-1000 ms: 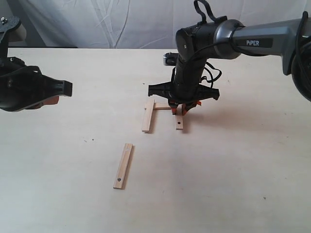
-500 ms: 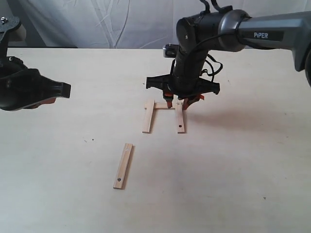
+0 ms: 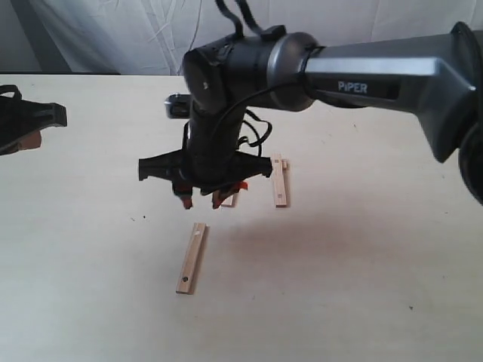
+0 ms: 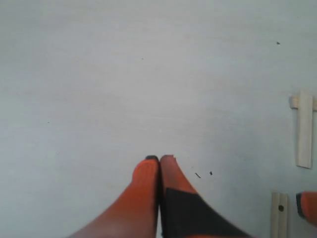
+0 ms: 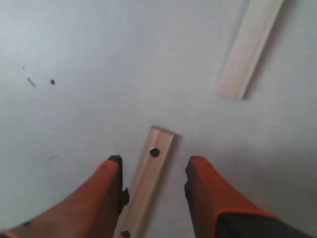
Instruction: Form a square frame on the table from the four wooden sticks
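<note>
The counter (image 3: 362, 286) is a broad, matte sheet of plain off-white. Creased white cloth (image 3: 113, 30) hangs behind it. The right arm (image 3: 377, 75), in smooth grey and black casing, reaches in over the counter.

Far left of the loose stick (image 3: 191, 258), the black left claw (image 3: 30, 124) is cut off by the picture's edge. Its wrist view shows the left claw (image 4: 159, 159) clenched, orange fingers (image 4: 146, 183) pressed together on nothing.

The right claw (image 3: 201, 200) hangs just above the loose stick's far end. It is spread, and its rubbery orange fingers (image 5: 111, 188) show on either side of the strip, clasping nothing.

The loose stick is a flat, straight strip of pale raw wood with a small dark hole near its near end. Beyond it and to the right lies a second stick (image 3: 280, 181) of the same wood, also holed. A third stick (image 3: 229, 200) shows only a sliver behind the right claw. The fourth I cannot pick out there, so no closed square shows.

A few dark specks (image 3: 139, 219) lie left of the loose stick.
</note>
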Motion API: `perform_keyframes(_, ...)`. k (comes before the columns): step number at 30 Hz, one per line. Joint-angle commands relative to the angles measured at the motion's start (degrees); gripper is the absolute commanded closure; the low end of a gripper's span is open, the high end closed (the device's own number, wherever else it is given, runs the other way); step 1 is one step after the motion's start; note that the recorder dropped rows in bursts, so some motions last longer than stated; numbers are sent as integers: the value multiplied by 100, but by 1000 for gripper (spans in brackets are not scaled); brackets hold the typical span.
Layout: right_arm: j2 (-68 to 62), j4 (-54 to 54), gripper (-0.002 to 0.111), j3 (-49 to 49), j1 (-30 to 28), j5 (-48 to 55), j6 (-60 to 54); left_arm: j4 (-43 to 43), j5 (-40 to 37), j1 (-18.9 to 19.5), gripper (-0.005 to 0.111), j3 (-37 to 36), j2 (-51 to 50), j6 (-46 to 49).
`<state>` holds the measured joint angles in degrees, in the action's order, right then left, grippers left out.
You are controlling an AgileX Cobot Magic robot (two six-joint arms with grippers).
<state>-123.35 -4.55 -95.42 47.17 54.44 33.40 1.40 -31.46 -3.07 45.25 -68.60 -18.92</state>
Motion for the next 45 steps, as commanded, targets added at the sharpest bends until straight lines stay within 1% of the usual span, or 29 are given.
perform_keyframes(1,-136,63,66,-28,325,-18,388,-140,25,257,107,-27,54,-55)
perform_keyframes(7,-235,504,66,-28,670,-18,1103,-245,25,255,107,-27,54,-55)
perform_keyframes(8,-296,761,66,-28,766,59,1403,-245,25,255,107,-27,54,-55)
perform_keyframes(10,-407,811,66,-28,819,152,1618,-301,25,255,107,-27,54,-55)
perform_keyframes(19,-651,761,67,-28,829,191,1785,-301,58,255,107,-27,54,-55)
perform_keyframes(20,-651,761,70,-28,829,191,1785,-301,68,255,107,-27,54,-55)
perform_keyframes(22,-651,717,92,-28,829,234,1751,-326,69,255,107,-27,54,-55)
perform_keyframes(23,-651,667,107,-28,816,222,1740,-336,80,255,107,-27,54,-55)
perform_keyframes(24,-651,667,108,-28,790,222,1740,-336,90,255,107,-27,54,-55)
perform_keyframes(25,-637,630,108,-28,759,222,1656,-336,90,255,107,-27,54,-55)
perform_keyframes(31,-312,411,108,-28,379,267,968,-336,90,255,107,-27,54,-45)
perform_keyframes(37,229,402,108,-28,-235,501,-562,-336,141,255,107,-27,54,-31)
perform_keyframes(42,368,402,109,-28,-812,834,-2118,-336,153,255,107,-27,54,-31)
perform_keyframes(43,368,372,109,-28,-955,847,-2842,-352,153,255,107,-27,54,-31)
perform_keyframes(44,368,372,109,-28,-1001,809,-3248,-352,153,255,107,-27,54,-31)
perform_keyframes(45,368,421,109,-28,-1023,706,-3960,-352,153,255,107,-27,54,-31)
